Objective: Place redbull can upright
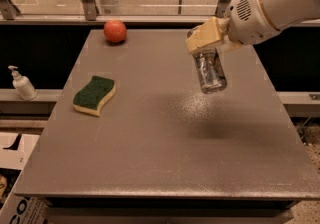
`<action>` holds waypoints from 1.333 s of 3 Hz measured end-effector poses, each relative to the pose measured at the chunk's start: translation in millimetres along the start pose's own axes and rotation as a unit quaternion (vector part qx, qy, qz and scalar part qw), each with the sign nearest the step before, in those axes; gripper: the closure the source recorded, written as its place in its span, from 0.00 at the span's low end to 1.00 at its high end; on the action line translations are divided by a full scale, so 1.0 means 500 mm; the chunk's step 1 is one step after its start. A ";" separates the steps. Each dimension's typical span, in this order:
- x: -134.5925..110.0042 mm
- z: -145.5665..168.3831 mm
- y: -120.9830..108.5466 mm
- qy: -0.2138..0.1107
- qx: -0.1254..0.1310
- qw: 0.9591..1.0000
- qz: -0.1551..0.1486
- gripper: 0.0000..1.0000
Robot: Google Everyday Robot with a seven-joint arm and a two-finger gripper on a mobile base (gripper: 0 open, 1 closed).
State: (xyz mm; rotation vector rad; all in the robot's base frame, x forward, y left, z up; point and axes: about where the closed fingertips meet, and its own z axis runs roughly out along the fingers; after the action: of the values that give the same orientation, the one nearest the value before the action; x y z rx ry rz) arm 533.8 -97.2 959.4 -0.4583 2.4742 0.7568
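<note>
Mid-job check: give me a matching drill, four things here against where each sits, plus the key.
1 slim silver redbull can
2 green and yellow sponge
3 round red fruit
4 white pump bottle

A grey table's far edge
B ledge left of table
C table's left side
D held in the gripper above table's right side

Pairs: 1-D, 2-C, 3-A, 4-B

Tan gripper (206, 50) over grey table (150, 158), clasping silvery, possibly translucent redbull can (210, 74); red-orange ball (115, 31); green-and-yellow sponge (94, 95); white bottle (22, 84).
</note>
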 end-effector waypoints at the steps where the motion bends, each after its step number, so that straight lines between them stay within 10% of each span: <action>1: -0.029 0.040 0.025 -0.056 -0.035 0.998 0.001 1.00; 3: -0.105 0.108 0.068 -0.170 -0.110 0.979 -0.023 1.00; 4: -0.105 0.108 0.068 -0.170 -0.110 0.979 -0.023 1.00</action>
State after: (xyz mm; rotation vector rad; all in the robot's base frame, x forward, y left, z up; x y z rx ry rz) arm 581.2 -29.8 964.6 -0.4241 2.0674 1.0059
